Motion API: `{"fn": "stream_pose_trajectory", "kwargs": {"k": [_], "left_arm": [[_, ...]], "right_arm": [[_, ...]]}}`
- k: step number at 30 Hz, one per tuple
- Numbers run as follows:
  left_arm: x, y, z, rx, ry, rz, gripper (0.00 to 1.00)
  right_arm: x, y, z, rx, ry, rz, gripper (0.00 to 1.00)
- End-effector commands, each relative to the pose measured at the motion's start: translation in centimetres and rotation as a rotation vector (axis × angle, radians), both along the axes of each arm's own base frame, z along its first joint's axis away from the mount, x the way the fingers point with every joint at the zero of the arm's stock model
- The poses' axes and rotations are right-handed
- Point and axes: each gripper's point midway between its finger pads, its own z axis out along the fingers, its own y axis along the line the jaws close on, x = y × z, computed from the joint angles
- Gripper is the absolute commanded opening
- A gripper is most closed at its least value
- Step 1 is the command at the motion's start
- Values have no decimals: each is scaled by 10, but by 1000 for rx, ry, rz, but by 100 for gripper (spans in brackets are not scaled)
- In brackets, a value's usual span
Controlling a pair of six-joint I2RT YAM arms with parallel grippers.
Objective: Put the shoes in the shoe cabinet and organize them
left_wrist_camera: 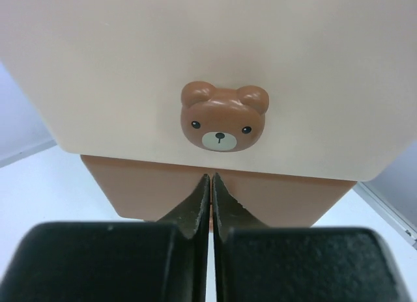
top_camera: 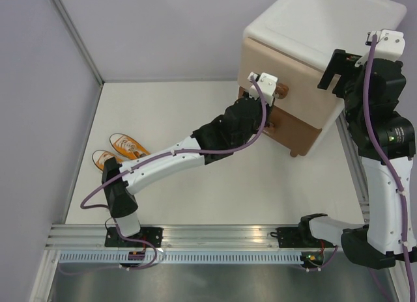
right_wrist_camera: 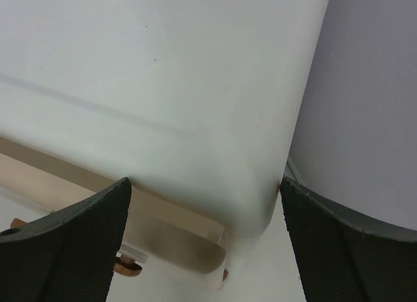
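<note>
left end effector (left_wrist_camera: 210, 182): pressed together, holding nothing, tips before the brown lower drawer (left_wrist_camera: 280, 194)
brown bear-head knob (left_wrist_camera: 223, 116): just above those tips, on the beige upper drawer (left_wrist_camera: 195, 41)
right end effector (right_wrist_camera: 205, 185): spread wide, rounded corner of the boxy white shoe cabinet (right_wrist_camera: 163, 87) between its fingers
orange canvas sneakers (top_camera: 128, 146): two on the white counter (top_camera: 182, 107), well to the left of the left end effector

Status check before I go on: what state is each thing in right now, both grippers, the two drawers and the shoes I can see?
left gripper: fingers shut, empty, just below the upper knob.
right gripper: open, fingers either side of a cabinet corner.
upper drawer: looks closed.
lower drawer: looks closed.
orange shoes: two, upright, side by side on the table, outside the cabinet.
</note>
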Motion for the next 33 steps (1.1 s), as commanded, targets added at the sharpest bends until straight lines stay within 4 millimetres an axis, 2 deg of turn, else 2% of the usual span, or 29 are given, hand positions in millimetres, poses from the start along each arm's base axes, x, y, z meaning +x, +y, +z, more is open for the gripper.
{"fn": "stream_pose_trajectory", "kwargs": {"k": [1,4,5,6,7,9,10,11,12,13,14,16,17,18,20,25,33], "left_arm": [[-14,24,41,-93,-30,15,2],[-16,26,41,-92,-30,12,4],[-17,26,41,-89,-30,4,11],[-17,24,42,-88,-33,-2,23],[-17,22,42,-84,-35,-10,47],[-18,18,46,-87,-44,-28,66],[-17,17,48,-79,-50,-28,78],[-15,12,43,-65,-50,-28,81],[-14,12,53,-75,-60,-25,84],[-11,10,53,-61,-65,-18,89],[-6,5,41,-21,-52,-11,91],[-3,2,52,-23,-66,0,94],[0,-2,45,-1,-59,3,96],[1,-3,53,-16,-66,2,97],[3,-6,50,-4,-55,-8,99],[18,-6,42,-4,3,-8,99],[21,-11,32,1,45,-77,92]], "right_arm": [[3,-9,-8,-15,28,-39,98],[0,-7,-4,1,10,-25,98],[-1,-6,-2,8,1,-18,98],[-2,-4,1,12,-6,-11,98],[-3,-1,6,19,-19,10,98],[-5,2,9,26,-25,27,98],[-5,4,10,30,-26,38,98],[-6,4,10,32,-26,40,98],[-6,5,10,36,-28,42,98],[-8,5,10,37,-30,44,98],[-8,5,10,38,-32,44,98],[-10,4,10,36,-36,41,98],[-10,3,9,32,-32,37,98],[-10,3,9,32,-32,35,98],[-11,2,8,28,-29,33,98],[-14,0,8,23,-31,24,98],[-13,0,1,23,-20,24,98]]}}
